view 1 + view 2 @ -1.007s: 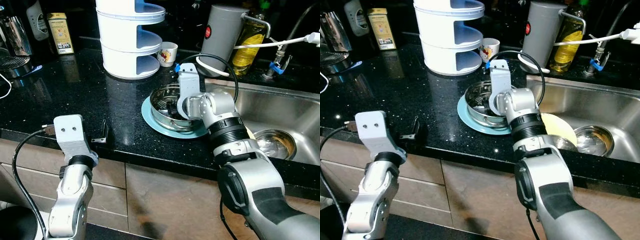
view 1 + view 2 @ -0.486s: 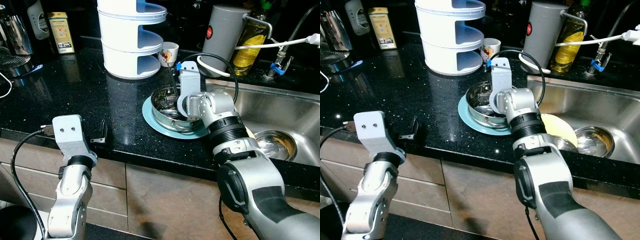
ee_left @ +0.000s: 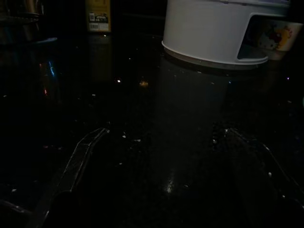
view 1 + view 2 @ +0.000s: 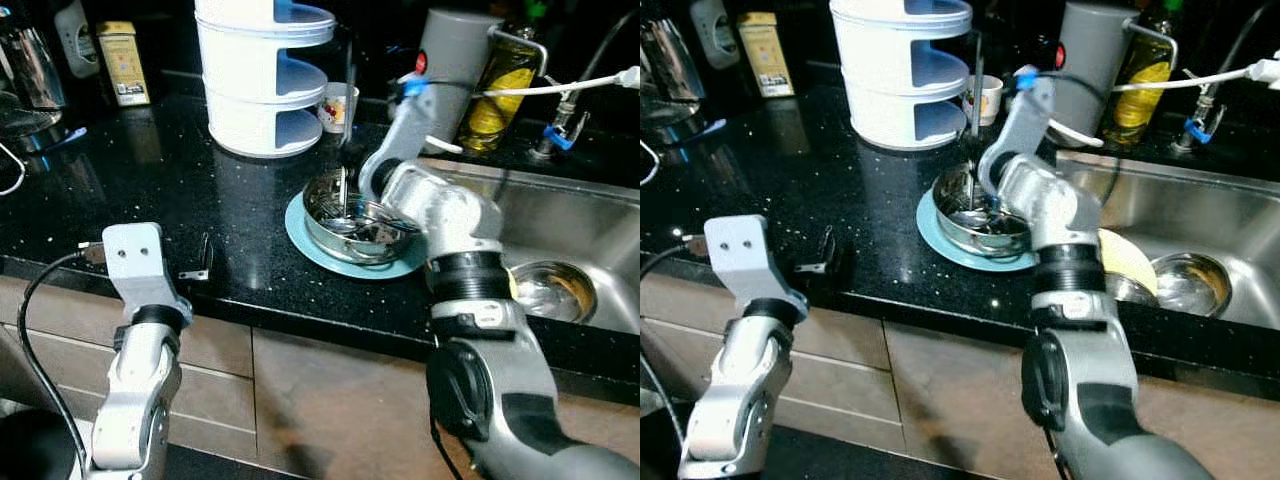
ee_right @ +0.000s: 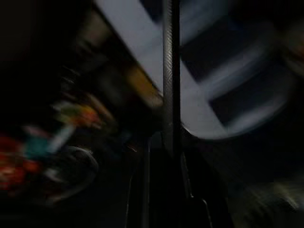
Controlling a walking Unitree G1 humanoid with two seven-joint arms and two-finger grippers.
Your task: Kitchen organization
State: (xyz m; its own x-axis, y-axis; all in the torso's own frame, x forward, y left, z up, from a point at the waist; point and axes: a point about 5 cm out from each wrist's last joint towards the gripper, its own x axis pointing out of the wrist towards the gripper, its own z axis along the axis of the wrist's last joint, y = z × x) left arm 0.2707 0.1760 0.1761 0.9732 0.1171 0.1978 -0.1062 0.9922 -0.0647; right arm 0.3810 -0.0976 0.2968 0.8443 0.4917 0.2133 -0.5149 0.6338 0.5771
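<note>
A steel bowl with several metal utensils sits on a light blue plate on the black counter. My right gripper is raised above the bowl's far rim, shut on a long thin utensil that stands nearly upright, its lower end still inside the bowl. The blurred right wrist view has this utensil running straight out from the closed fingertips toward the white rack. My left gripper hovers low over the counter's front edge, open and holding nothing, its fingers spread apart.
A white three-tier rack stands behind the bowl, with a small cup beside it. A grey canister and an oil bottle are at the back. The sink holds a steel bowl and a yellow plate.
My right wrist has swung up out of the bowl, and the gripper now holds a utensil upright above it. The left arm has stayed put.
</note>
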